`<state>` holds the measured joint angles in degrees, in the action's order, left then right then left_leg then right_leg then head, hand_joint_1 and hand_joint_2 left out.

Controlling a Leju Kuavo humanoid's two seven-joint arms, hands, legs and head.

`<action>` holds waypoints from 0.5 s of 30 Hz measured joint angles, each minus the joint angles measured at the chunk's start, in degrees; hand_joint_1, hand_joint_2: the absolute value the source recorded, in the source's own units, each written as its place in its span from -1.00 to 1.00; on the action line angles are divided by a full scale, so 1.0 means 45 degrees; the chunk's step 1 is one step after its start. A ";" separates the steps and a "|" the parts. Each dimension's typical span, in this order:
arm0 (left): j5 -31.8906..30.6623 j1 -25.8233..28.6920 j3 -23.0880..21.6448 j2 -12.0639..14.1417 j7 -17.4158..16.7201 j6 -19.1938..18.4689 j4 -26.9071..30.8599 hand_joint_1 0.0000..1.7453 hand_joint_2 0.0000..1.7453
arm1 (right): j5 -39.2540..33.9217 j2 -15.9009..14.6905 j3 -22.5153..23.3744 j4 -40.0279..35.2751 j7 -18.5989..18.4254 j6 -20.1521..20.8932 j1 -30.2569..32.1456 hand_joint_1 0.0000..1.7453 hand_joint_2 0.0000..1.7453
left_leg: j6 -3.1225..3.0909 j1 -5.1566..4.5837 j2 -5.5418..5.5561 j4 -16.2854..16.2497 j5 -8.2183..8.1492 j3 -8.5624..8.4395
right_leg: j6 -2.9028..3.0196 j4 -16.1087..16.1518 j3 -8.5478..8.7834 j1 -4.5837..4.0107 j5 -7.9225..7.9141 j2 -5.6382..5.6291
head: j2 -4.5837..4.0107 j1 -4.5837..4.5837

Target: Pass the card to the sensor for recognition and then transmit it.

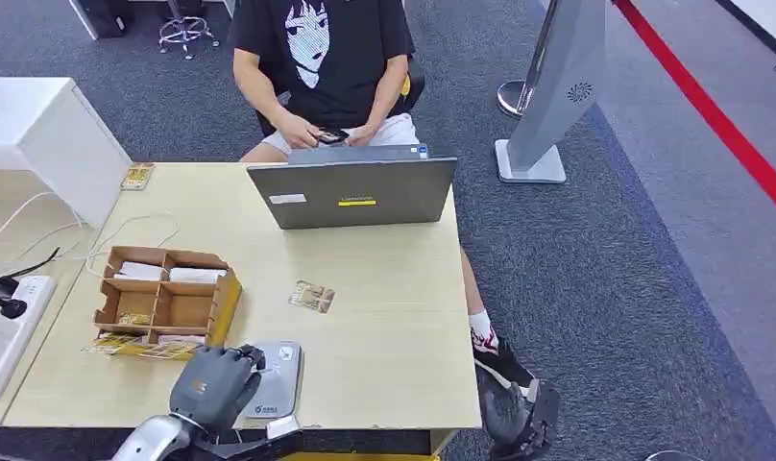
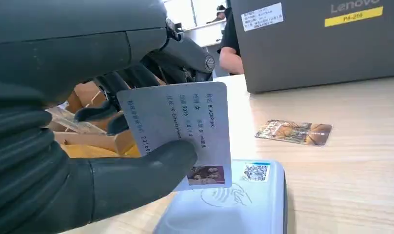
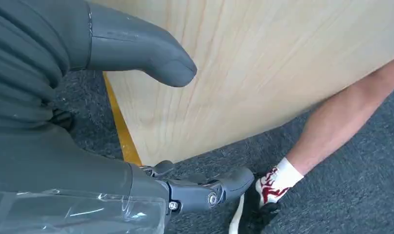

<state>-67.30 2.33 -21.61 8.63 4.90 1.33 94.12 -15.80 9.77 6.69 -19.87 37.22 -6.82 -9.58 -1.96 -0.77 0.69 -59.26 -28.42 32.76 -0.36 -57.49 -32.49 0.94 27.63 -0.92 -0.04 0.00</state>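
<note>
The left hand [image 1: 214,384] is pinching a pale card [image 2: 180,131] between its thick thumb and darker fingers [image 2: 136,78], holding it nearly upright just above the grey sensor pad [image 2: 244,204]; whether the card's lower edge is touching the pad cannot be told. The card (printed with small text and a little photo) is facing the wrist camera. Beyond the hand, a second, brownish card [image 1: 312,297] is lying flat on the wooden table [image 1: 394,317], well apart from the sensor. To the hand's outer side a cardboard divider box [image 1: 166,293] is sitting near the sensor. Farther ahead a grey laptop [image 1: 353,194] is standing open, with a seated person [image 1: 322,58] behind it. The right hand [image 3: 136,122] is hanging off the table's edge, holding nothing, thumb and fingers spread apart, beside the person's sock and shoe [image 3: 270,192].
</note>
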 joint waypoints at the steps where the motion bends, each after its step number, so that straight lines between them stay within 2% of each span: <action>1: -0.0015 -0.0048 -0.0059 0.0005 0.0000 -0.0039 -0.0054 1.00 1.00 | 0.0049 0.0015 0.0000 -0.0005 -0.0010 -0.0024 0.0000 -1.00 1.00 | 0.0000 0.0000 0.0000 0.0000 0.0000 0.0000 | 0.0000 0.0000 0.0000 0.0000 0.0000 0.0000 | 0.0000 -0.0005; 15: -0.0277 -0.0248 -0.0345 0.0019 -0.0194 0.0009 -0.0457 1.00 1.00 | 0.0311 0.0126 0.0107 -0.0029 -0.0127 0.0078 0.0000 -1.00 1.00 | 0.0000 0.0000 0.0002 0.0000 0.0000 0.0000 | 0.0000 0.0000 0.0002 0.0000 0.0000 0.0002 | 0.0000 0.0000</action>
<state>-68.54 1.21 -23.17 8.72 4.02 1.37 92.06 -14.40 10.34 7.17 -20.00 36.65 -6.47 -9.58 -1.96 -0.77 0.70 -59.26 -28.42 32.76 -0.36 -57.49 -32.48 0.94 27.63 -0.91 -0.04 0.00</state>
